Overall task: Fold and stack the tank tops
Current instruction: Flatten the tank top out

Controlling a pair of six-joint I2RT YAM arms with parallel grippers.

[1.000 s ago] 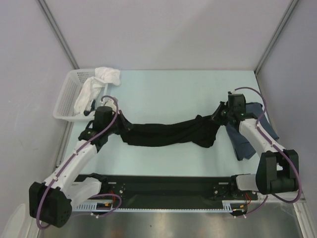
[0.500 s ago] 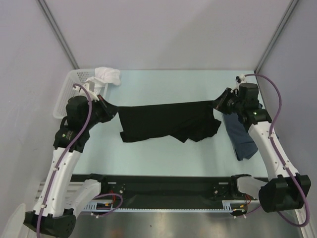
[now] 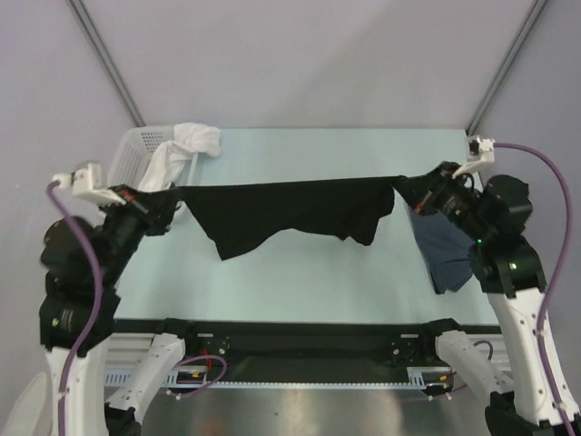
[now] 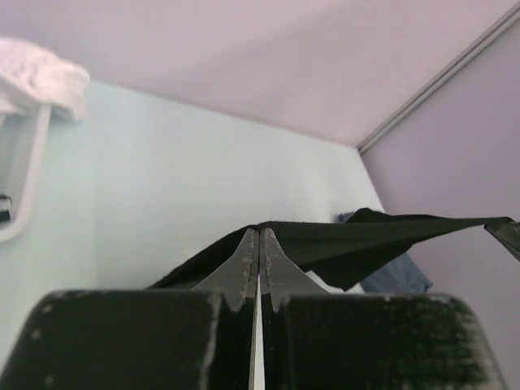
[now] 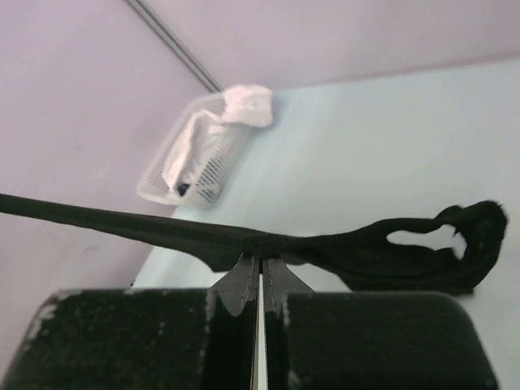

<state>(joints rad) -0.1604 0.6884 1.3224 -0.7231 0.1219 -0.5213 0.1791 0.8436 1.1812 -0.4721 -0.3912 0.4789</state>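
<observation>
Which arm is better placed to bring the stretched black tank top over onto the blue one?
Probably right. The right gripper pinches the black tank top beside the blue tank top on the table; the left gripper grips the far end, near the white basket.

Robot lab test cell. A pale mint worktop (image 3: 300,272) is boxed in by plain lilac-grey panels (image 3: 300,64) at the back and both sides, joined by bare aluminium struts (image 3: 104,68) at the far corners. Left arm (image 3: 86,272) and right arm (image 3: 508,263), white-and-black jointed units, are mounted on a black rail (image 3: 309,341) along the worktop's near edge. Purple cables (image 3: 526,148) loop off them, with exposed wiring at the bases. A white plastic lattice basket (image 3: 127,168) holding white cloth (image 3: 195,138) sits at the far left corner. Staged data-collection rig look.
</observation>
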